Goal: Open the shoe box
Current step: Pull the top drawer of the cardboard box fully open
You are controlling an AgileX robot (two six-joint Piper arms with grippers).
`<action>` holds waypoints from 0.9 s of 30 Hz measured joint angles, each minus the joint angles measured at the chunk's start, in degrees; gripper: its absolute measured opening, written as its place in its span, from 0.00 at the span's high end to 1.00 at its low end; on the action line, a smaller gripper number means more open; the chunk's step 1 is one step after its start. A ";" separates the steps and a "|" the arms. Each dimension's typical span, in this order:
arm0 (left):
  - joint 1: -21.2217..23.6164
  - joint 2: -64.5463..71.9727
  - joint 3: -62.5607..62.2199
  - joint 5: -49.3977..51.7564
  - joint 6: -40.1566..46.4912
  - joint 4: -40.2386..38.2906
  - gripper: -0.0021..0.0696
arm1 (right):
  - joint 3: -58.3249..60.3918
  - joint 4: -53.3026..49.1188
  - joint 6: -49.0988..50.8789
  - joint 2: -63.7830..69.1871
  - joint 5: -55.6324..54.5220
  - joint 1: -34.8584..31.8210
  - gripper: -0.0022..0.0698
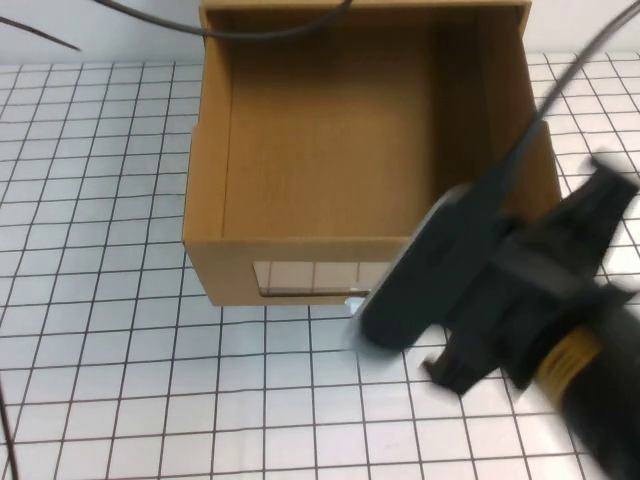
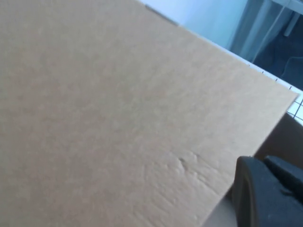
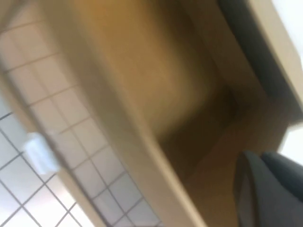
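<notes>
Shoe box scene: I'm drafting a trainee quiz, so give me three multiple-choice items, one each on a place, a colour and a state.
1. Where is the right hand? A at the near wall of the shoe box; B behind its far wall; C far to its left.
2. The box's colour? A white; B brown; C blue.
3. The box is: A open; B closed; C flattened.
Key: 1A, its arm ends at the near wall; 2B, plain brown cardboard, which the left hand also hangs close to; 3A, the inside shows from above.
</notes>
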 joint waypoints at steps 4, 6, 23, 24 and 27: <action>0.00 -3.77 0.00 1.81 0.28 2.60 0.98 | -2.54 8.81 -3.53 -5.63 -5.05 -10.68 0.98; 0.00 -5.73 0.00 2.50 -0.37 4.78 0.98 | -2.98 12.08 -4.97 -8.44 -8.18 -16.66 0.99; 0.00 -27.12 20.90 -3.56 -4.16 21.18 0.98 | 1.74 60.53 -35.48 -20.20 -30.06 -64.44 0.99; 0.00 -29.73 24.89 -5.82 -4.16 21.35 0.98 | 3.09 62.12 -36.22 -20.72 -31.35 -65.10 0.99; 0.00 -38.15 38.26 -14.58 -3.68 21.45 0.98 | 8.92 67.22 -37.46 -23.11 -37.01 -65.73 0.99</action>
